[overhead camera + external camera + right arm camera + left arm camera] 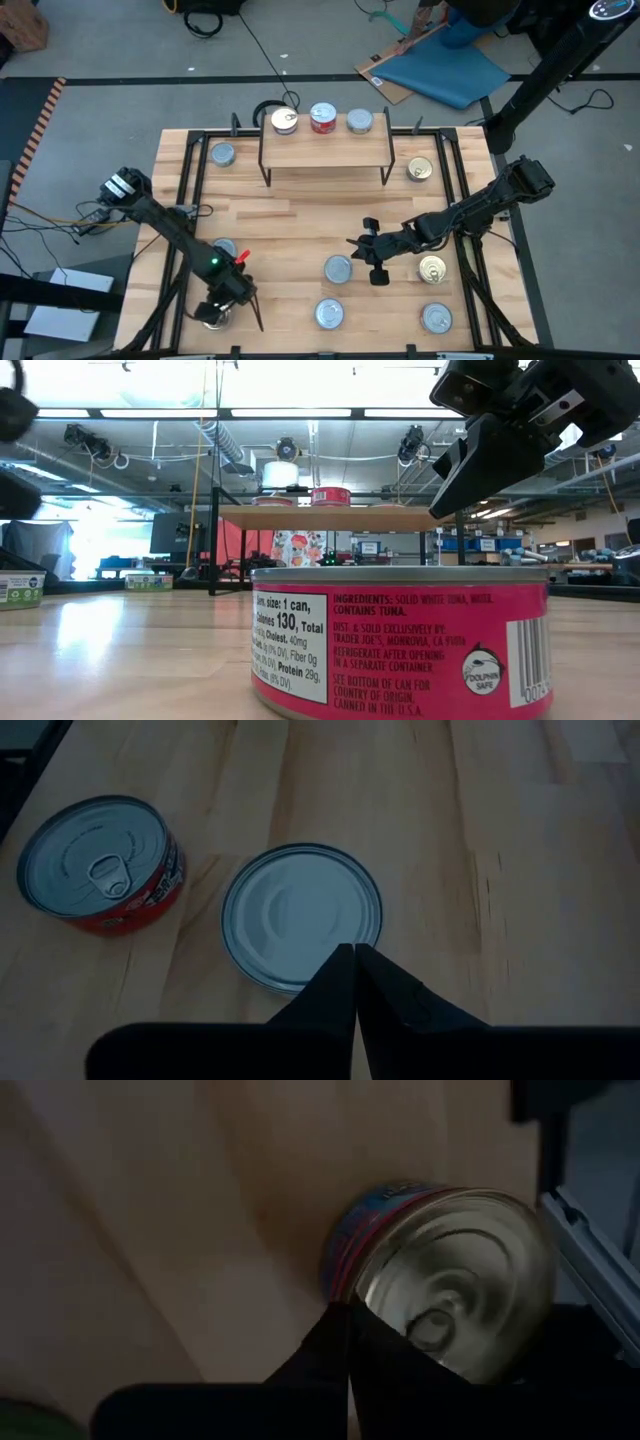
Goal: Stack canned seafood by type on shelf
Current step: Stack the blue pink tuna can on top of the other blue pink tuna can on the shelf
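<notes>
Grippers are both reading as clenched on nothing. Nearest the front edge, the left gripper (216, 308) is hovering with fingertips pressed together over a silver-topped tin (450, 1295) at the table's front left corner, not around it. Toward mid-table, the right gripper (366, 248) is hanging with its fingers together beside a plain silver-topped tin (301, 915); a red-labelled tin (102, 863) is lying just beside that one. At the far side, the shelf (325, 151) is carrying three tins along its back edge. Judged step: picking up a tin. The fingers should be spread wider than the rim, centred, lowered squarely, then closed.
</notes>
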You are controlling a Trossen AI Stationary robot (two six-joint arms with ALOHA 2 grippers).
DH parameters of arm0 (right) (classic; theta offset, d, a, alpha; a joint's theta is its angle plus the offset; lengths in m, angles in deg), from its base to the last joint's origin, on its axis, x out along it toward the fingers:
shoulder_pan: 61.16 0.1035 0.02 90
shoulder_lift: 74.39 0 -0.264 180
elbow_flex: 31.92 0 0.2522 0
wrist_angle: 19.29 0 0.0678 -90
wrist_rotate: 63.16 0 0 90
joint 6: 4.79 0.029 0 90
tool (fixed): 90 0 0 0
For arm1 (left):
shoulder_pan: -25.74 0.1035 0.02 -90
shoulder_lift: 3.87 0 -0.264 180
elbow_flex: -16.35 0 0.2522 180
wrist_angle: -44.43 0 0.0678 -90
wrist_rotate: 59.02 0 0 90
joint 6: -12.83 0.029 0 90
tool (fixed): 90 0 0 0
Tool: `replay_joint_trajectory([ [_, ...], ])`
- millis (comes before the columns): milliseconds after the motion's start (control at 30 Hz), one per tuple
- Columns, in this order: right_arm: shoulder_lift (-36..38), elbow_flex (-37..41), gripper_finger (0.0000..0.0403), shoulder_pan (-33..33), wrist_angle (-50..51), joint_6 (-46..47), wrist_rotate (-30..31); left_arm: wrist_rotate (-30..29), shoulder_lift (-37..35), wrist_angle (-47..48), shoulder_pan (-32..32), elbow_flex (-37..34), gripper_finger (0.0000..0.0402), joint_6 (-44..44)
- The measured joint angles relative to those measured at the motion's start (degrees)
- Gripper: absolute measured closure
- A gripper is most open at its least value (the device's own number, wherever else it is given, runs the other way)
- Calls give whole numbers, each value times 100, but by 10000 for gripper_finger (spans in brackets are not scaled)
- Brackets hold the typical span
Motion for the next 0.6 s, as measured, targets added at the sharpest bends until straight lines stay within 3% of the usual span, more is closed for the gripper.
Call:
replay_joint_trajectory([
  [167, 0, 0, 382, 0, 1, 1, -2, -458, -80, 87, 325, -33, 400, 228],
  [600, 0, 0, 384, 0, -1, 2, -1, -888, -636, 140, 1318, -22, 401, 671],
])
